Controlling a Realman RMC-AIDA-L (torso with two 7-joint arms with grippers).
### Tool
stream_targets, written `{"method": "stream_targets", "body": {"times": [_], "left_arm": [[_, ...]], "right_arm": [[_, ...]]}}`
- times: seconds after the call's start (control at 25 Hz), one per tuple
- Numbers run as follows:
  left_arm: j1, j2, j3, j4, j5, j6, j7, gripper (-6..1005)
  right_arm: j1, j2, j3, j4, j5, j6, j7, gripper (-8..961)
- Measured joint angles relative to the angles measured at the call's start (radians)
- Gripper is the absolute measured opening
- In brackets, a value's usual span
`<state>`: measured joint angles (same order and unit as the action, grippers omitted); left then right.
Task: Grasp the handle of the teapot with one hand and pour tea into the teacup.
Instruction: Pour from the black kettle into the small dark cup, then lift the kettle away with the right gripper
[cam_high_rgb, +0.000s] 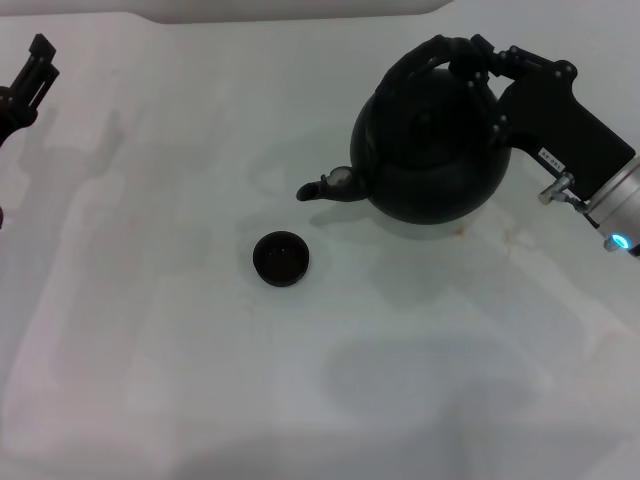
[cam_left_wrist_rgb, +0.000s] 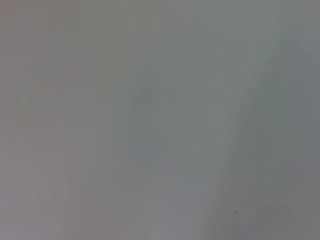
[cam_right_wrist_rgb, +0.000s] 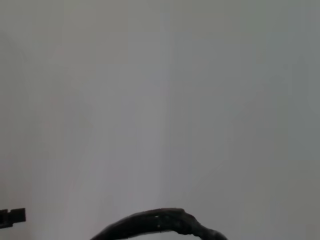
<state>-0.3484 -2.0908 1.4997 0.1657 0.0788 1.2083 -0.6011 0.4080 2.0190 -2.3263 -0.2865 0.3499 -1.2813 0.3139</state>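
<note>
The round matte black teapot (cam_high_rgb: 430, 150) is at the right in the head view, its short spout (cam_high_rgb: 322, 187) with a silvery spot pointing left. My right gripper (cam_high_rgb: 480, 60) is shut on the thick black arched handle (cam_high_rgb: 420, 62) at its right end, coming in from the right. The pot looks held off the table, with a soft shadow (cam_high_rgb: 400, 380) lying nearer to me. The small black teacup (cam_high_rgb: 281, 258) stands upright on the table, in front of and a little left of the spout tip. The handle's arc also shows in the right wrist view (cam_right_wrist_rgb: 160, 222). My left gripper (cam_high_rgb: 38, 62) is parked open at the far left.
The white table (cam_high_rgb: 150, 330) carries only the teapot and the cup. A white wall edge (cam_high_rgb: 300, 10) runs along the back. The left wrist view shows only bare surface.
</note>
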Motion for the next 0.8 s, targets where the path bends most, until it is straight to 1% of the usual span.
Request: {"method": "stream_targets", "body": {"times": [0.24,0.8], "left_arm": [[-0.001,0.0,0.001,0.0,0.001,-0.004,-0.006,893],[0.005,0.0,0.012,-0.002,0.001,-0.004,-0.031,893]], "right_arm": [[0.003,0.001,-0.021,-0.01,-0.003,0.016,-0.028,174],[0.004,0.004,-0.055,-0.043,-0.026,0.023,-0.199,171]]}}
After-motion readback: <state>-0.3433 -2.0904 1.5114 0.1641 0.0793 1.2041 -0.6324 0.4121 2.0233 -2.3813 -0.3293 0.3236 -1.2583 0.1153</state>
